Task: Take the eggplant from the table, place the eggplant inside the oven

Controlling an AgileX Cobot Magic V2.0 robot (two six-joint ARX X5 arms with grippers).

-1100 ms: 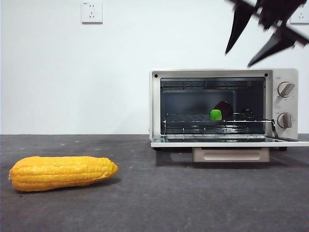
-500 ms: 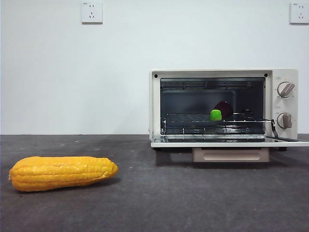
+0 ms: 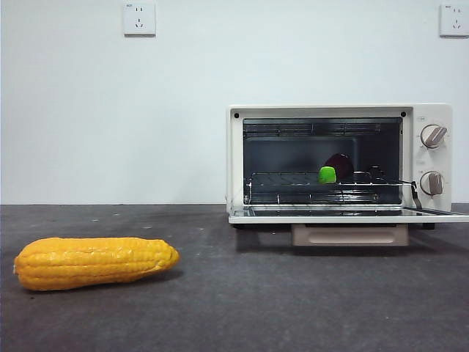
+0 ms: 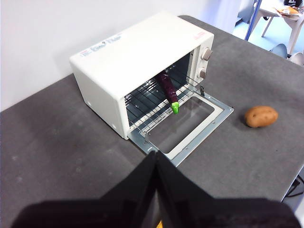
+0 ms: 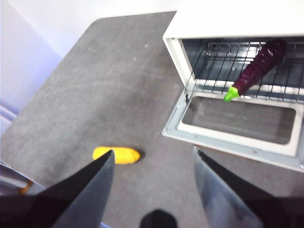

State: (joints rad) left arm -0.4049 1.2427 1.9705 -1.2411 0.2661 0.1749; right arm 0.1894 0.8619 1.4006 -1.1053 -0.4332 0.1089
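The dark purple eggplant (image 3: 338, 164) lies on the wire rack inside the oven (image 3: 322, 111), its green stem cap pointing out toward the open door (image 3: 344, 215). Both wrist views show it too: eggplant (image 4: 167, 87), eggplant (image 5: 259, 66), oven (image 4: 137, 47), oven (image 5: 228, 14). My right gripper (image 5: 153, 164) hangs open high above the table (image 3: 242, 293), well back from the oven. My left gripper (image 4: 156, 159) is shut with nothing in it, also high and away from the oven. Neither gripper shows in the front view.
A yellow-orange corn cob (image 3: 94, 262) lies on the table at the front left, corn cob (image 5: 116, 155). A brown potato (image 4: 261, 116) sits on the table beside the oven's knob side. The lowered oven door sticks out over the table.
The black gripper that was at the top right of the front view one second ago has left that view. The eggplant, oven and corn have not moved.
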